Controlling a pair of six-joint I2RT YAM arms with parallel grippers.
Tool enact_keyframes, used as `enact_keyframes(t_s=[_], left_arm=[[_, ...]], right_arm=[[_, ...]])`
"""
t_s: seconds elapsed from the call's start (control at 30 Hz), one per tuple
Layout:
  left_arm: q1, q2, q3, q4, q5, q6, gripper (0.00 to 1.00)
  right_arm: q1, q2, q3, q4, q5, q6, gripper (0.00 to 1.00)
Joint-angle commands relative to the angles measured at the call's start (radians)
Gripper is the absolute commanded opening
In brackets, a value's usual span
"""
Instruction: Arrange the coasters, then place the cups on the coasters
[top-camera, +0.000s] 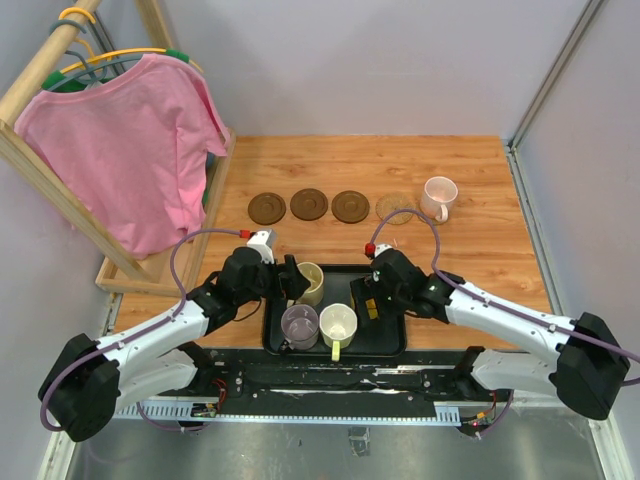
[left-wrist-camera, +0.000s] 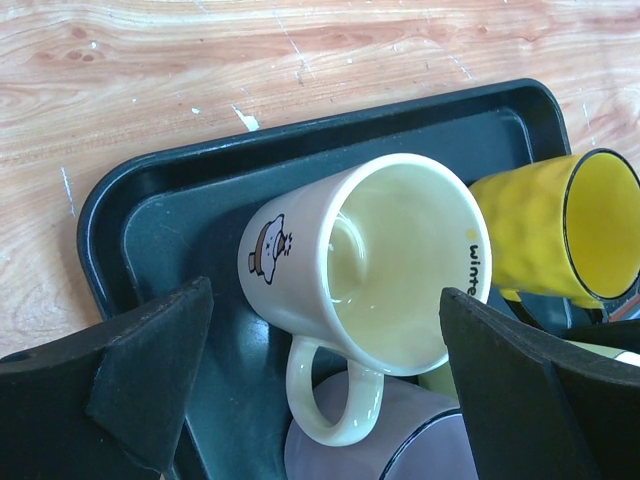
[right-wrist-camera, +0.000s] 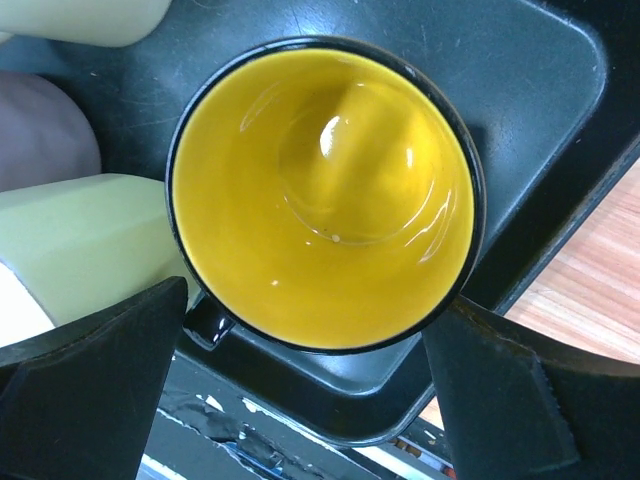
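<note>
Top external view: over the black tray (top-camera: 345, 287), the left gripper (left-wrist-camera: 330, 340) gapes wide above the cream mug (left-wrist-camera: 385, 270); the right gripper (right-wrist-camera: 300, 390), equally wide, above the amber mug (right-wrist-camera: 325, 195); beyond, three dark brown coasters (top-camera: 309, 204) and a tan coaster (top-camera: 395, 208) lie in a row; the pale pink mug (top-camera: 438, 195) stands at its right end.

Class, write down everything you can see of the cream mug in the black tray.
The cream mug is glossy and ceramic-looking, with a small cartoon figure on its side, dark lettering by the rim and a looped handle. It is empty and stands upright in the black tray, near its left end. A yellow mug crowds its right side and a lilac mug sits by its handle. The left end effector is open, flanking it without touching.
</note>
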Motion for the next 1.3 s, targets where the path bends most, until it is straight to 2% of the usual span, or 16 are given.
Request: enact_keyframes(t_s=[0.0, 0.3, 0.37, 0.5, 0.7, 1.0, 1.27], left_arm=[[-0.006, -0.014, -0.012, 0.033, -0.018, 0.005, 1.00], [-0.007, 0.006, -0.010, 0.047, -0.014, 0.005, 1.00], [-0.007, 0.012, -0.010, 0.052, -0.013, 0.004, 1.00], [-0.007, 0.022, -0.010, 0.060, -0.008, 0.002, 1.00], [-0.007, 0.017, -0.014, 0.061, -0.018, 0.002, 1.00], [-0.007, 0.014, -0.018, 0.059, -0.033, -0.001, 1.00], [-0.007, 0.022, -0.022, 0.064, -0.036, 0.001, 1.00]], right_arm=[[0.027, 0.025, -0.004, -0.055, 0.103, 0.017, 0.99], [0.029, -0.020, -0.016, -0.141, 0.177, 0.032, 0.99], [0.028, -0.030, -0.019, -0.148, 0.188, 0.031, 0.94], [0.028, -0.032, -0.025, -0.124, 0.178, 0.030, 0.76], [0.029, 0.009, -0.033, -0.063, 0.139, 0.015, 0.61], [0.031, 0.073, -0.028, -0.016, 0.162, -0.001, 0.55], [0.030, 0.057, -0.028, -0.004, 0.194, 0.002, 0.48]])
